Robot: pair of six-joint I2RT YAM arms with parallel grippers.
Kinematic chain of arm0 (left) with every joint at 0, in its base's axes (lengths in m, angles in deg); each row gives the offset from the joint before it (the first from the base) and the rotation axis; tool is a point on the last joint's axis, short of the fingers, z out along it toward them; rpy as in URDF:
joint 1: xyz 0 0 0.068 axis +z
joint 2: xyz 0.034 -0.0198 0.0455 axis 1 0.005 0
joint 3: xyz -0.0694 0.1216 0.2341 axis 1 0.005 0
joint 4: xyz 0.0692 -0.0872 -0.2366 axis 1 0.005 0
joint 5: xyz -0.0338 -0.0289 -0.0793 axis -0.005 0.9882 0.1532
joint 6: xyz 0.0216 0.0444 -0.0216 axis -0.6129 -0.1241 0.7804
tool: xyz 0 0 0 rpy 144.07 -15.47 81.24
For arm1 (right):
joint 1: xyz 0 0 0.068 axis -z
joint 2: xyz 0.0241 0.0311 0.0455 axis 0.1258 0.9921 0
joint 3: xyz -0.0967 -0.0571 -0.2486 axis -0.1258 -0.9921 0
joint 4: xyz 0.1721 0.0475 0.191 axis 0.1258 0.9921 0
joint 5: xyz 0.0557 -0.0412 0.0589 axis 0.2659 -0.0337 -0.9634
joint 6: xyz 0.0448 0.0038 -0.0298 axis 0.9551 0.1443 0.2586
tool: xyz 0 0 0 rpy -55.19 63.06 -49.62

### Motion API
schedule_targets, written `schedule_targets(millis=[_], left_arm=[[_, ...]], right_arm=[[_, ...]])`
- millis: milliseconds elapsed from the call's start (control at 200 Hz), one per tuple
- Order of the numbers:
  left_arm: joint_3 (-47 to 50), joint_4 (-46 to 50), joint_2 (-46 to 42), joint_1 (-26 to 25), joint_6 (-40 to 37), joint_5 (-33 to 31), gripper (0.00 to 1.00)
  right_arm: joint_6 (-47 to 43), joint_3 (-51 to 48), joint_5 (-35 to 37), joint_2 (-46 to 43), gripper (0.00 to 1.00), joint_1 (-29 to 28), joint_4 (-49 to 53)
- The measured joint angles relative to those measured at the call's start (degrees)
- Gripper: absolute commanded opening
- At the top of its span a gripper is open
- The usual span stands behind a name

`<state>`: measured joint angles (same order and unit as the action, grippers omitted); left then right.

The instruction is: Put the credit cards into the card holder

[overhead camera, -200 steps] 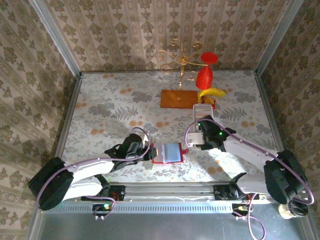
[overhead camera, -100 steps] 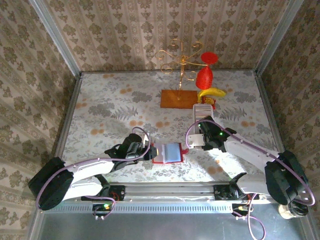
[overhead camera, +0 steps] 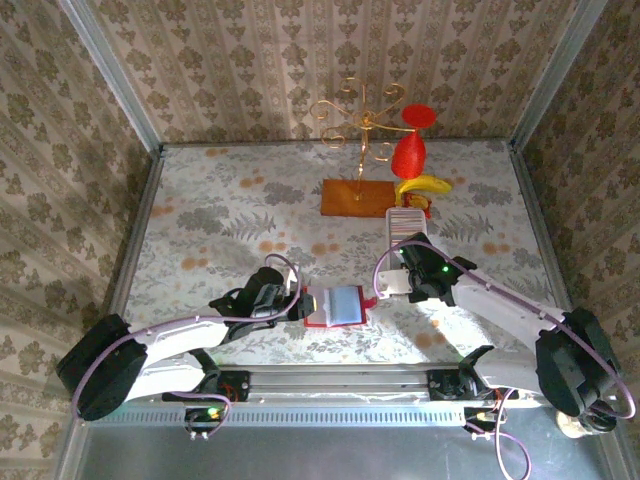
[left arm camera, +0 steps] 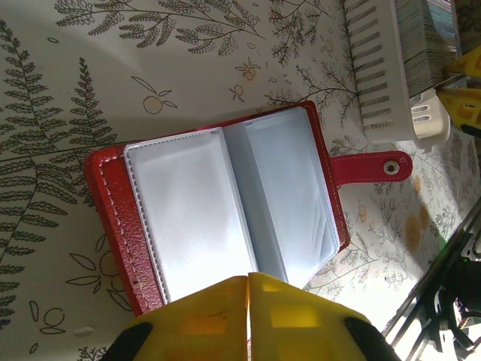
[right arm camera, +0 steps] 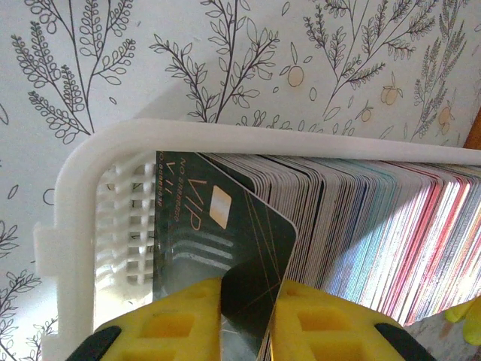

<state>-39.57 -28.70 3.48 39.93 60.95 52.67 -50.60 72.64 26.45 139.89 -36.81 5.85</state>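
The card holder (overhead camera: 340, 305) (left arm camera: 225, 203) lies open on the table, a red wallet with grey-blue pockets and its snap tab (left arm camera: 372, 167) pointing right. My left gripper (overhead camera: 300, 303) (left arm camera: 248, 278) is shut, its tips at the holder's near edge. I cannot tell whether it pinches anything. The credit cards (right arm camera: 376, 233) (left arm camera: 425, 34) stand in a row in a white tray (right arm camera: 75, 195) (overhead camera: 404, 222). My right gripper (overhead camera: 408, 250) (right arm camera: 249, 293) is over the tray's near end. It is closing on a dark "VIP" card (right arm camera: 218, 226), which tilts out from the front of the row.
Behind the tray are an orange-brown stand base (overhead camera: 355, 196) with a gold wire stand (overhead camera: 360, 115), a red object (overhead camera: 410, 150) and a yellow banana shape (overhead camera: 422, 186). Patterned walls enclose the table on three sides.
My right gripper has partly closed from wide open around the front card in the tray, shifting slightly toward the near edge of the table. The left arm and the holder have stayed put.
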Motion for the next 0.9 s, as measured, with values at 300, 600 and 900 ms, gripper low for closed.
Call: schedule_targets(millis=[300, 600, 900], left_arm=[[0.0, 0.0, 0.0, 0.0, 0.0, 0.0, 0.08], [0.0, 0.0, 0.0, -0.1, 0.3, 0.0, 0.07], [0.0, 0.2, -0.1, -0.2, 0.5, 0.0, 0.08]], right_arm=[[0.5, 0.0, -0.5, -2.0, 0.09, -0.2, 1.7], [1.9, 0.0, -0.8, -5.2, 0.01, -1.0, 4.7], [6.1, 2.9, -1.1, -12.6, 0.0, -4.9, 11.2]])
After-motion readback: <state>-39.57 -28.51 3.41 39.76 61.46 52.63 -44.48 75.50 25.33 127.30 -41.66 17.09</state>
